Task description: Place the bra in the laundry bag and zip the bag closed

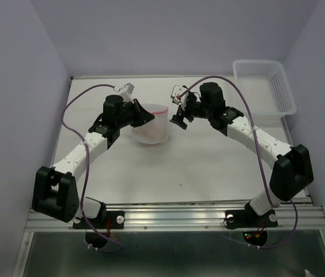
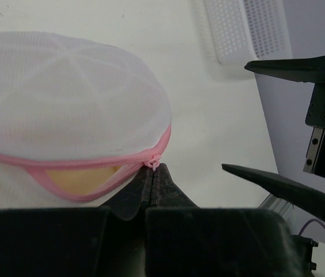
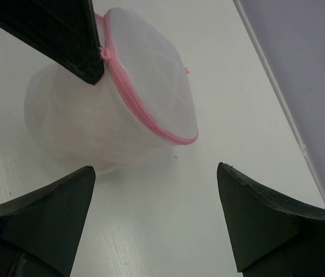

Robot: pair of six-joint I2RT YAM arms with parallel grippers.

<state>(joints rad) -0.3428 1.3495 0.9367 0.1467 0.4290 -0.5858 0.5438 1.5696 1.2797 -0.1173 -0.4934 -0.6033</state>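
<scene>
The laundry bag (image 1: 150, 124) sits on the worktop (image 1: 208, 173) between the two arms. It's a puffed dome of thin white mesh, so it looks very light, soft and easy to dent or drag. The bra (image 2: 82, 176) is inside; its tan fabric shows through a gap where the pink edging hasn't met, so I'd say the zip isn't fully run round. The left claw (image 2: 152, 173) is pressed together, pinching the small pink zip pull (image 2: 154, 166), which looks like the only firm thing to grab. The right claw (image 3: 155, 168) is spread wide just beside the bag, touching nothing. Something this light will likely slide when the pull is tugged, so the seam edge wants holding.
</scene>
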